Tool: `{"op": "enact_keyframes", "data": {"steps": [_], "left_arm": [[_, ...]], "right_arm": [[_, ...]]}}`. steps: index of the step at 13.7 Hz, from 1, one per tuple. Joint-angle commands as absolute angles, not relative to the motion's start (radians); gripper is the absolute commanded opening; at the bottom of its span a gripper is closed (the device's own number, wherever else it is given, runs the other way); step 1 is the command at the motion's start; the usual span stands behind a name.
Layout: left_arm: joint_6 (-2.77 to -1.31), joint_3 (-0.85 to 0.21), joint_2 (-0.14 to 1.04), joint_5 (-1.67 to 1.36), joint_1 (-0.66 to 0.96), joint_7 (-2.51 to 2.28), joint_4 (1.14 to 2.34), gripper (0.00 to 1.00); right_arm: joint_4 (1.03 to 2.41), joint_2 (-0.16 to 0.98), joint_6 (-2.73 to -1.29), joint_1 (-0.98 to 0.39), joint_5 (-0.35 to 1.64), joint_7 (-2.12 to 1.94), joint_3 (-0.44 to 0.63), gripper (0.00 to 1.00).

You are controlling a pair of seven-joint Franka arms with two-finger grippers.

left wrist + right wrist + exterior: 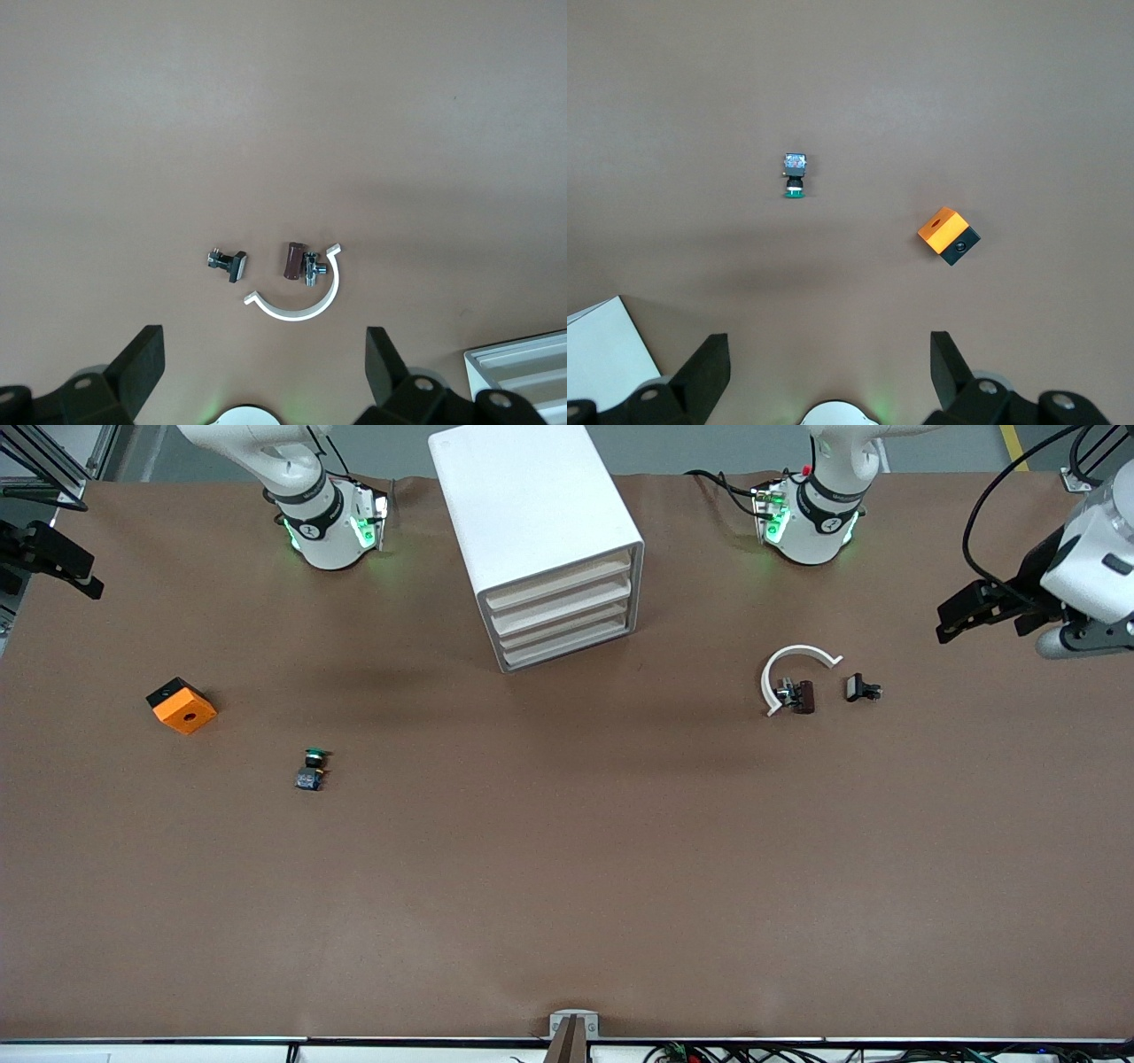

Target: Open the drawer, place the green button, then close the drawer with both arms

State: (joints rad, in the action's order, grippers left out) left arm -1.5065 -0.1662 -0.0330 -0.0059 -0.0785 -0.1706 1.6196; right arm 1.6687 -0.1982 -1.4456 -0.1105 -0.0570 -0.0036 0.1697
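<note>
We see cabinet (540,540) mid-table; button (310,771) nearer camera, twd right arm's end, near block (182,705); arc (793,673) twd left arm's end.

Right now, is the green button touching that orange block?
Apart. The front view shows bare table between the button and the orange block; the right wrist view shows the same gap.

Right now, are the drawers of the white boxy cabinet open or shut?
Shut. All the cream drawer fronts sit flush in the white boxy cabinet; none sticks out.
</note>
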Motion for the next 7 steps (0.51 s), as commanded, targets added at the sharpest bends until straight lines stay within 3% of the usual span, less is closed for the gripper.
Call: {"op": "enact_keyframes", "data": {"steps": [1,7], "left_arm": [[-1.496,-0.176,0.095,0.018,-0.074,-0.167,1.540,1.00],[-1.696,-0.181,0.314,0.005,0.003,-0.392,1.552,1.00]], "right_arm": [[1.638,-0.181,-1.428,-0.110,-0.074,-0.009,0.163,1.00],[1.638,-0.098,-1.439,-0.169,-0.067,0.002,0.158,1.00]]}}
